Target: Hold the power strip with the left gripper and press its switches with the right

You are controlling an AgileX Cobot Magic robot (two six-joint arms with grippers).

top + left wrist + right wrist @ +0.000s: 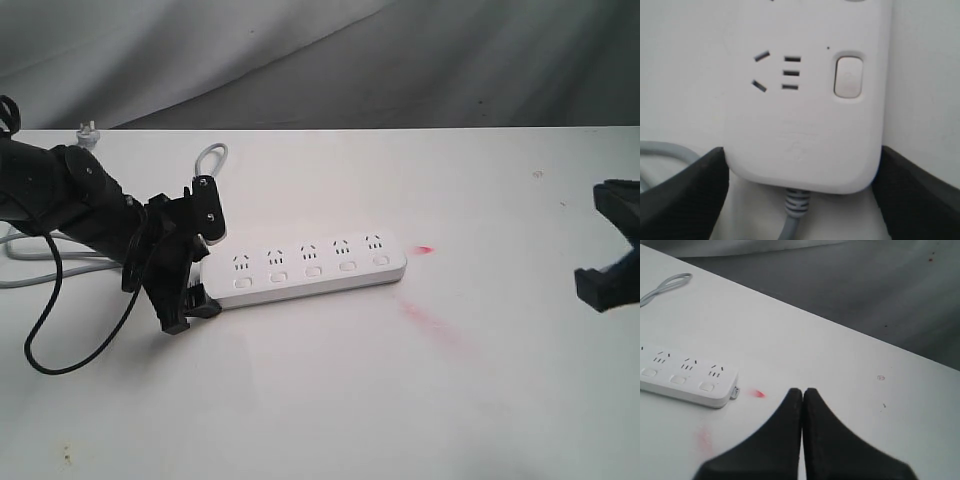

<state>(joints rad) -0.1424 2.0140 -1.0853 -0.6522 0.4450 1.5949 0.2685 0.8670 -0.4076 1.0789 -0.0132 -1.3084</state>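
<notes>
Strip [310, 272] in left claw [206, 260], right claw [802, 395] closed

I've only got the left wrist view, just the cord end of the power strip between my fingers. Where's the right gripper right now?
Observer: The right gripper hangs beyond the far end of the power strip, apart from it. In the exterior view it sits at the right edge.
Operator: How many switches will it have to press?
Observer: Five switches in a row, one below each socket.
Operator: Anything between it and the strip?
Observer: Red smears lie on the table just past the strip's far end.
</notes>
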